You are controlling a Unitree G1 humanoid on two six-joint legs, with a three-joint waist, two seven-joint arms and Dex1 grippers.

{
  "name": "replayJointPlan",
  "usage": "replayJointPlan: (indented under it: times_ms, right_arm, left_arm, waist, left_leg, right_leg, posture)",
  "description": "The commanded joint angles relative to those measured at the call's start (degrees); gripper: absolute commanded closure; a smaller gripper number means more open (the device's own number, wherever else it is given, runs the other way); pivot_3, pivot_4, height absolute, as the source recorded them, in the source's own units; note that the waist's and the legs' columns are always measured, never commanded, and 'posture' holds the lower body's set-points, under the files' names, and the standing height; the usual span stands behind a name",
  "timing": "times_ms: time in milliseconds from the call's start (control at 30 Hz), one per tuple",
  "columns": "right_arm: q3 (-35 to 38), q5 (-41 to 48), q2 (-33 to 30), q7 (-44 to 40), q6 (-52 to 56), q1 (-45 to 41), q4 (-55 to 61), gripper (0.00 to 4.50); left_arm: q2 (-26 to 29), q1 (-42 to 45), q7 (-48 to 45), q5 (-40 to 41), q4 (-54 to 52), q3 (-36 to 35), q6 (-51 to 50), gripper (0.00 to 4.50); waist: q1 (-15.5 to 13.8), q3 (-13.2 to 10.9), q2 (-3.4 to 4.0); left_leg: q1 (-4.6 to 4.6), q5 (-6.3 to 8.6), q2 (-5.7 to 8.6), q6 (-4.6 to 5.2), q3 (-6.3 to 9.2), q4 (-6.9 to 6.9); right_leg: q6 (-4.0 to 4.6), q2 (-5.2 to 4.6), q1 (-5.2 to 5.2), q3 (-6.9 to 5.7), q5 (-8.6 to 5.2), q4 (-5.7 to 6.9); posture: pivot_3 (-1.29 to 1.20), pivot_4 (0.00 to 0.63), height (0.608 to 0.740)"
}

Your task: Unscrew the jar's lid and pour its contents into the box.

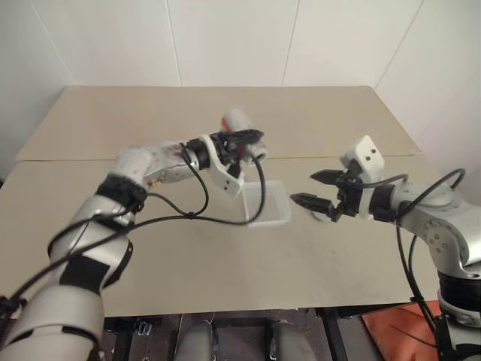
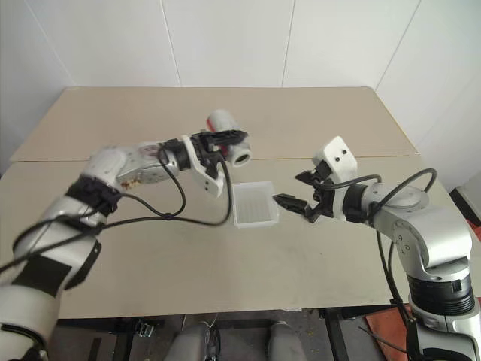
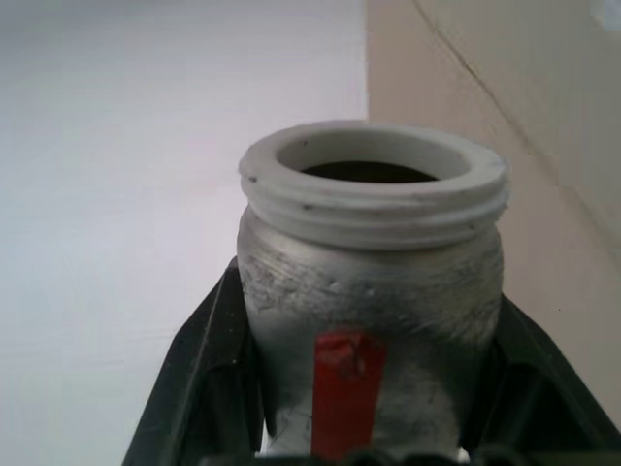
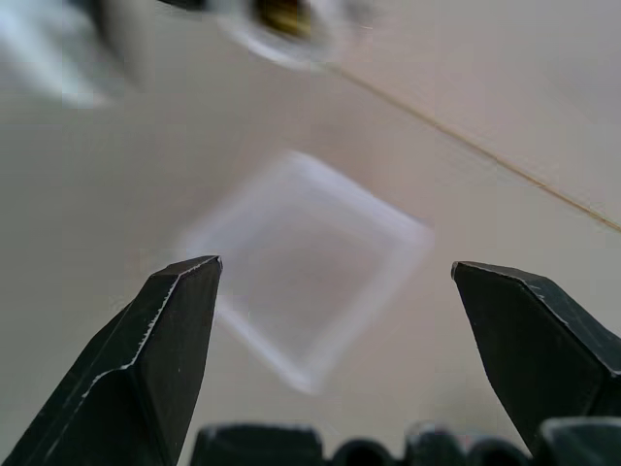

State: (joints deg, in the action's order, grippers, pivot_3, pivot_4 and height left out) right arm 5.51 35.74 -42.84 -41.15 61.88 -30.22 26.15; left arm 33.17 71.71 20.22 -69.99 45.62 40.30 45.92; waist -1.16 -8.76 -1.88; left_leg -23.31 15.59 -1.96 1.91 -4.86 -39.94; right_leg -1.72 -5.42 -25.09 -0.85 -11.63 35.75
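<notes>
1. Left tool (image 2: pixel 225 143): clenched on the jar (image 2: pixel 225 126), which it holds raised and tipped near level, with the open mouth turned toward the right tool and sitting just beyond the far edge of the box (image 2: pixel 253 203).
2. Right tool (image 2: pixel 299 194): released, jaws spread wide and empty, hovering just beside the box's right edge. A pale round thing (image 1: pixel 325 215) on the table directly under this tool may be the lid; it is too hidden to tell.
3. Step in hand, as judged: pouring. To do it well, bring the mouth over the middle of the box before tipping further. Then roll the wrist slowly so the pieces drop inside the low walls and do not bounce out.
4. Jar: cylindrical, with a scuffed, cloudy wall, a red strip on its side, and a white threaded neck around a dark opening.
5. Box: shallow, square, translucent white plastic, resting flat on the table (image 2: pixel 150 263).
6. Table: smooth, matte tan boards with a seam behind the box.
</notes>
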Motion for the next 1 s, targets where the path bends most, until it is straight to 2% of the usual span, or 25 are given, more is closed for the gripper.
replayJointPlan:
  times_ms: [33, 167, 300, 667, 800, 867, 1000]
  right_arm:
    - [1.72, 3.11, -1.18, -0.79, 0.87, -3.12, 2.09, 0.03]
    - [2.16, 4.85, -0.94, -1.17, -0.43, -3.83, 2.87, 0.03]
    - [2.27, 5.56, -0.94, -0.57, -0.75, -3.09, 4.23, 0.03]
    - [1.85, 6.28, -2.64, -1.01, -2.06, -0.27, 5.73, 0.03]
    - [1.49, 5.40, -3.42, -1.47, -3.33, 0.26, 5.38, 0.03]
    - [1.55, 4.50, -4.23, -2.16, -5.17, 1.26, 5.14, 0.03]
    - [1.24, 2.41, -5.73, -4.09, -9.28, 4.00, 3.95, 0.03]
  left_arm:
    - [-2.49, 5.11, 17.64, -13.33, 4.83, 10.20, -6.51, 2.50]
    - [-8.22, 8.62, 21.25, -18.62, 11.04, 16.00, -15.28, 2.50]
    - [-12.04, 10.42, 23.48, -19.10, 14.53, 18.53, -18.39, 2.50]
    - [-12.40, 11.42, 23.94, -15.13, 17.42, 19.26, -16.73, 2.50]
    - [-8.67, 10.15, 20.36, -6.93, 16.90, 14.03, -11.04, 2.50]
    - [-5.13, 8.13, 15.86, 0.72, 16.47, 8.50, -7.16, 2.50]
    - [0.37, -1.81, -4.40, 26.97, 12.45, -7.69, 1.97, 2.50]
  waist:
    - [-0.13, 0.00, 0.00]
    - [-0.26, -0.01, -0.01]
    - [-0.29, -0.01, -0.02]
    - [0.14, -0.03, -0.04]
    - [0.39, -0.03, -0.05]
    - [0.56, -0.03, -0.05]
    - [0.92, -0.02, -0.03]
  left_leg:
    - [-0.04, 0.02, 0.00, 0.03, -0.03, -0.05]
    - [-0.18, 0.03, -0.02, 0.06, -0.05, -0.13]
    - [-0.36, 0.02, -0.02, 0.05, -0.05, -0.26]
    - [-0.33, 0.03, -0.03, 0.06, -0.02, -0.36]
    - [-0.34, 0.03, -0.03, 0.06, -0.01, -0.36]
    - [-0.34, 0.03, -0.04, 0.06, -0.01, -0.35]
    - [-0.17, 0.00, -0.11, 0.02, -0.07, -0.34]
  right_leg:
    - [-0.02, -0.02, -0.02, 0.00, 0.01, 0.00]
    - [-0.05, -0.02, -0.13, -0.06, 0.00, 0.02]
    - [-0.05, -0.02, -0.22, -0.10, 0.00, 0.03]
    - [-0.05, -0.04, -0.21, -0.07, 0.00, 0.13]
    - [-0.05, -0.05, -0.22, -0.07, 0.00, 0.15]
    - [-0.05, -0.05, -0.24, -0.07, 0.00, 0.16]
    - [-0.04, -0.06, -0.21, 0.01, 0.00, 0.23]
  posture:
    - [0.00, 0.150, 0.740]
    - [0.00, 0.150, 0.740]
    - [0.00, 0.150, 0.740]
    - [0.00, 0.150, 0.740]
    - [0.00, 0.150, 0.740]
    - [0.00, 0.150, 0.740]
    - [0.00, 0.150, 0.740]
